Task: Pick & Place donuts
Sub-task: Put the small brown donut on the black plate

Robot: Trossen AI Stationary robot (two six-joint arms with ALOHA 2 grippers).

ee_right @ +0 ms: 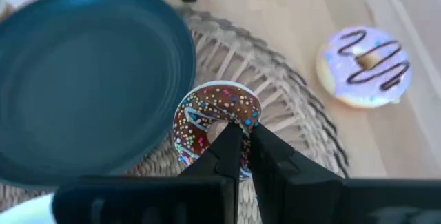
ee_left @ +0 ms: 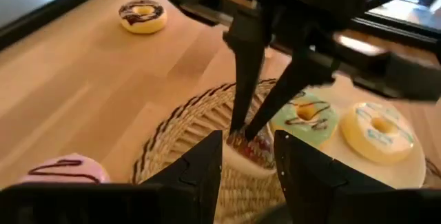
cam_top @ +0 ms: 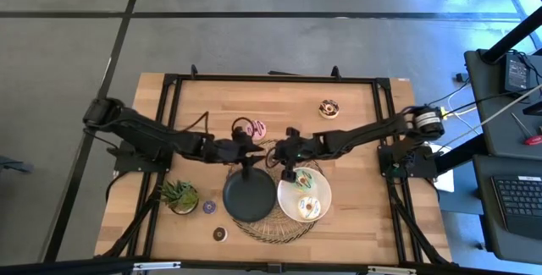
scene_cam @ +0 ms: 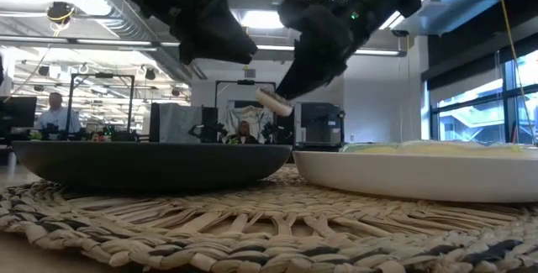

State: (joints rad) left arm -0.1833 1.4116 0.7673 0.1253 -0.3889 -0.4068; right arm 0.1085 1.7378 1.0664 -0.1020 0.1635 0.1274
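My right gripper point(ee_right: 241, 141) is shut on a chocolate-iced donut with coloured sprinkles point(ee_right: 207, 117), above the woven mat point(ee_right: 275, 100) between the black plate point(cam_top: 250, 197) and the white plate point(cam_top: 288, 207). In the low view the donut point(scene_cam: 273, 100) hangs clear of both plates. My left gripper point(ee_left: 248, 165) is open just beside it, its fingers short of the donut point(ee_left: 253, 149); I see no touch. A green donut point(ee_left: 306, 117) and a cream one point(ee_left: 375, 129) lie on the white plate. The pink donut point(cam_top: 254, 129) and a chocolate-topped one point(cam_top: 329, 108) rest on the table. My right gripper pinches the ring's rim point(ee_right: 238, 117) between its two fingers, which come slanting down from above. The donut is lifted clear of the mat and tilted, hanging below the fingertips point(scene_cam: 290, 84).
A small potted plant point(cam_top: 180, 195) stands at the table's near left. A purple mini point(cam_top: 209, 206) and a dark mini point(cam_top: 219, 233) lie near it. The black frame rails point(cam_top: 174, 80) run round the table. Bare wood lies along the far side.
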